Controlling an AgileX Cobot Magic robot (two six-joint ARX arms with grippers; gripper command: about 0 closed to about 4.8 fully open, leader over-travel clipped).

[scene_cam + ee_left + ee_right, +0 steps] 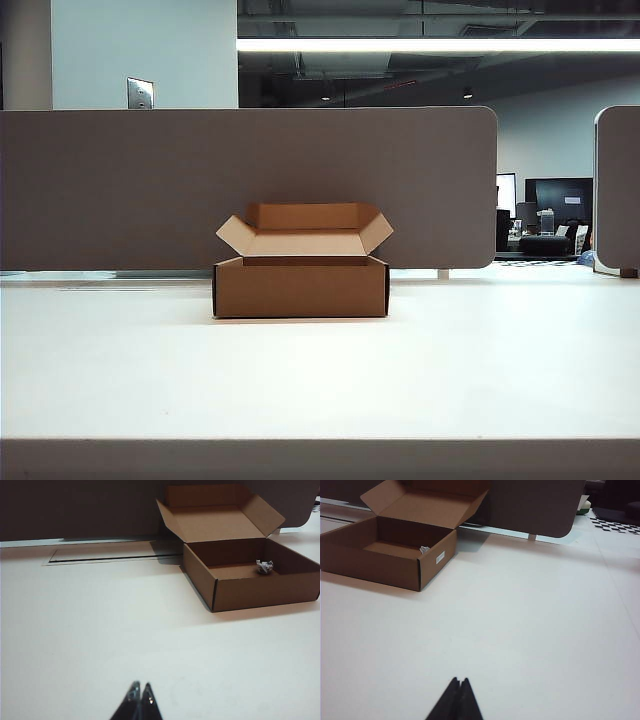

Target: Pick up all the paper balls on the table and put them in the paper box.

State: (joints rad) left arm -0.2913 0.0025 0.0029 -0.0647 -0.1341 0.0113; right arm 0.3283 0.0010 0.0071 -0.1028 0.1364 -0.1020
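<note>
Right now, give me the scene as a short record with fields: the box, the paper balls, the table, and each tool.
paper box: brown cardboard, flaps open, standing on the table in front of the grey partition
paper balls: one paper ball seen inside the box near a wall; a white scrap also shows in the box from the right wrist view; none visible on the tabletop
table: white
left tool: shut, holding nothing, above bare tabletop, away from the box
right tool: shut, holding nothing, above bare tabletop, away from the box
</note>
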